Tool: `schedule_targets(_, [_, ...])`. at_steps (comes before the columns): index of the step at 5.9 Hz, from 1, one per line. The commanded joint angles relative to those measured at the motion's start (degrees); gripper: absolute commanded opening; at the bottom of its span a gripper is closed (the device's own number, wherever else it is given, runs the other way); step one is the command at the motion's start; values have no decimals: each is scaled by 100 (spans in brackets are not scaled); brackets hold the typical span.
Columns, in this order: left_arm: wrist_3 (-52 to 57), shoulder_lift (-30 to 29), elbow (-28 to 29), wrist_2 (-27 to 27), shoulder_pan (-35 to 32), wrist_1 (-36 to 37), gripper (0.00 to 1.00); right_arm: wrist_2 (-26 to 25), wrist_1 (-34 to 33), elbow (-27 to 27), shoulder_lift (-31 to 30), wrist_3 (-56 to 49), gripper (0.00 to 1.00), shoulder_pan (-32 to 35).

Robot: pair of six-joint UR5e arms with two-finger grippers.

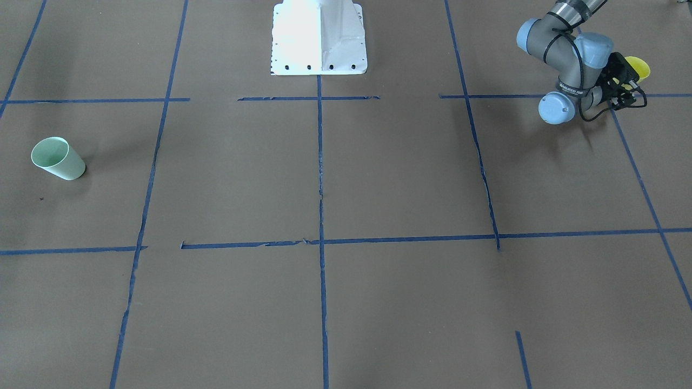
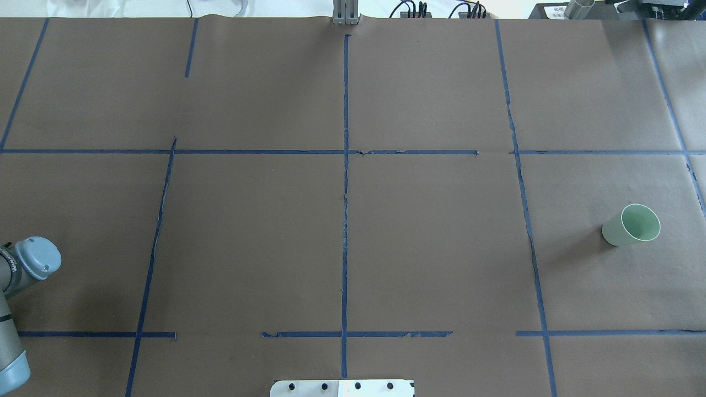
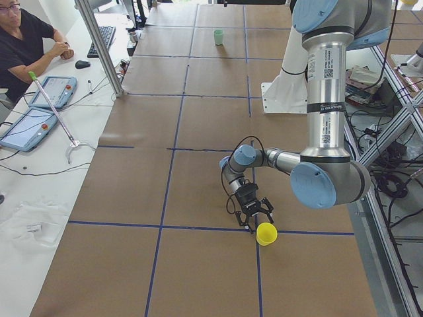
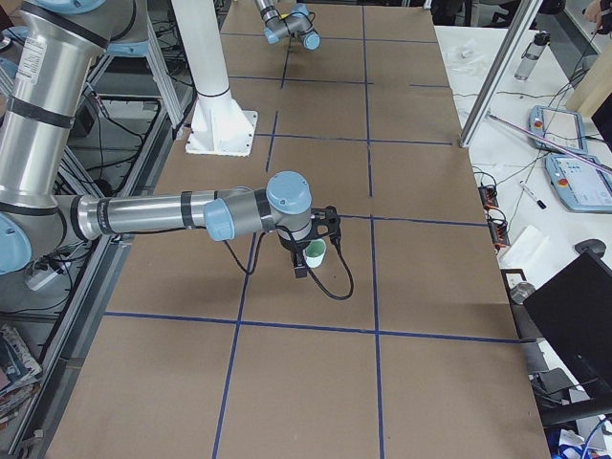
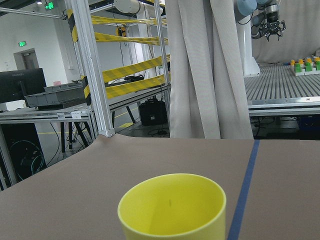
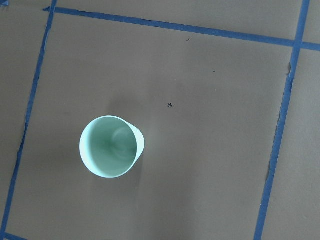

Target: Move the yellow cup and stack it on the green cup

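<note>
The yellow cup is stood upright at the table's left end, rim up, likely for a side grasp. The left gripper is held low and level just behind it, jaws spread, nothing gripped. The green cup is stood well apart at the opposite end. The right gripper is hung above it, and its jaws are open.

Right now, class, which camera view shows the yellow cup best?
Exterior left: the whole yellow cup shows unblocked on the table. Left wrist-mounted shows it large but cuts off its base. Front-facing shows only a part behind the left end effector. The other views do not show it.
</note>
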Motion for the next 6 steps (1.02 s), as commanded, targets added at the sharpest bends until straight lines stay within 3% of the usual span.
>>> schedule_targets(1, [-47, -13, 206, -2, 72, -153, 100, 0, 0, 3, 0, 0, 100, 0])
schedule_targets(6, [-47, 39, 568, -20, 72, -400, 100, -9, 0, 82, 0, 18, 100, -18])
